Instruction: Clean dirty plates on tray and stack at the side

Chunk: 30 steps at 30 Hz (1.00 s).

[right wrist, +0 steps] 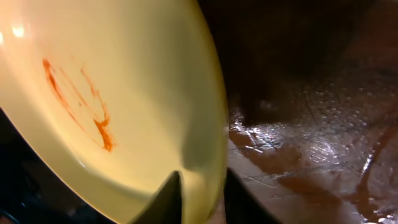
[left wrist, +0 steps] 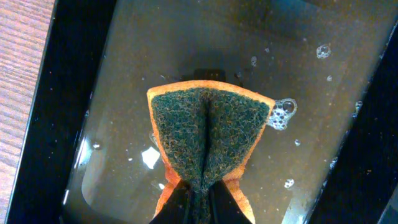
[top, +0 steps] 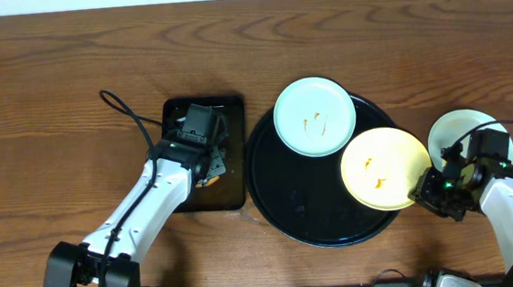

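Note:
The round black tray point(top: 313, 214) holds a pale blue-white plate point(top: 315, 116) with orange smears at its far edge. My right gripper point(top: 423, 191) is shut on the rim of the pale yellow plate point(top: 383, 167), which is smeared orange and tilted over the tray's right side; it fills the right wrist view point(right wrist: 112, 99), pinched between the fingers point(right wrist: 202, 193). A third pale plate point(top: 454, 131) lies on the table right of the tray. My left gripper point(top: 210, 161) is shut on a folded orange sponge with a green scouring face point(left wrist: 208, 134), over the wet rectangular black tray point(top: 187, 197).
The rectangular tray point(left wrist: 93, 124) holds shallow soapy water with bubbles point(left wrist: 283, 112). Wet patches show on the wood point(right wrist: 311, 143) by the right gripper. Cables run along the arms and the front edge.

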{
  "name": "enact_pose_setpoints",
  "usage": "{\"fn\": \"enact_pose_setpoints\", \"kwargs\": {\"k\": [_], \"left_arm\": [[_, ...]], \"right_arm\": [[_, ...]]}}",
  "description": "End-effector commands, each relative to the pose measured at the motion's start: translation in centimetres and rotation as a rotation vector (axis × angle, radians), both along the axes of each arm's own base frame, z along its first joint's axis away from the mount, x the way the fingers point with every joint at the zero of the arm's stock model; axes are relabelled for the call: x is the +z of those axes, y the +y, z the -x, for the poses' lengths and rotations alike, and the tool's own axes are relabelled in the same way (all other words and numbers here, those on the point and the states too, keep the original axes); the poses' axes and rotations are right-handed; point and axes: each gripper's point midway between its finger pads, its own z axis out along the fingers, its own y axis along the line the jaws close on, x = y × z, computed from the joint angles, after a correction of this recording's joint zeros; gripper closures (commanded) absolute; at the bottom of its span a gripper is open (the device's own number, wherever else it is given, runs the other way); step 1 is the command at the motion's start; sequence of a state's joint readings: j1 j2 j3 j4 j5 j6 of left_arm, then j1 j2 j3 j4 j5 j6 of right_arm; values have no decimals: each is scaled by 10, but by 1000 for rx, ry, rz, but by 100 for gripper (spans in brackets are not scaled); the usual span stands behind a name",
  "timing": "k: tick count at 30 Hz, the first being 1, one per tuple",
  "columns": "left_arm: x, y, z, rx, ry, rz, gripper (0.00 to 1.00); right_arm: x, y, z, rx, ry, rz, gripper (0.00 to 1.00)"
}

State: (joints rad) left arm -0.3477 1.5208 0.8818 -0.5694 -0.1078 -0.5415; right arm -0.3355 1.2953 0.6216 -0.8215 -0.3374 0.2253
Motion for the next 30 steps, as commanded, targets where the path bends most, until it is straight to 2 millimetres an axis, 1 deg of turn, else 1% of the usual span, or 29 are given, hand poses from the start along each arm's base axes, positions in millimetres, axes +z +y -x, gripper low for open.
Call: {"fn": "enact_pose_setpoints", "kwargs": {"k": [1, 9, 14, 16, 19, 21, 25, 30], "left_arm": [[1, 3, -1, -1, -1, -11, 92], [0, 3, -1, -1, -1, -11, 92], [0, 2, -1, -3, 0, -8, 93], [0, -3, 0, -12, 7, 16, 92], [0, -18, 2, -38, 22, 98, 93], [1, -33, 3, -83, 27, 159, 93], [7, -75, 10, -204, 31, 290, 92], [13, -123, 23, -350, 8, 345, 93]], "right_arm": [[0, 9, 1, 38, 0, -12, 90], [0, 24, 4, 111, 11, -15, 99], [0, 37, 9, 173, 25, -19, 99], [0, 42, 10, 199, 27, -19, 99], [0, 51, 8, 237, 19, -16, 99], [0, 58, 6, 262, 4, -13, 99], [0, 69, 1, 292, -17, -12, 99], [1, 79, -1, 326, -34, -12, 99]]}}
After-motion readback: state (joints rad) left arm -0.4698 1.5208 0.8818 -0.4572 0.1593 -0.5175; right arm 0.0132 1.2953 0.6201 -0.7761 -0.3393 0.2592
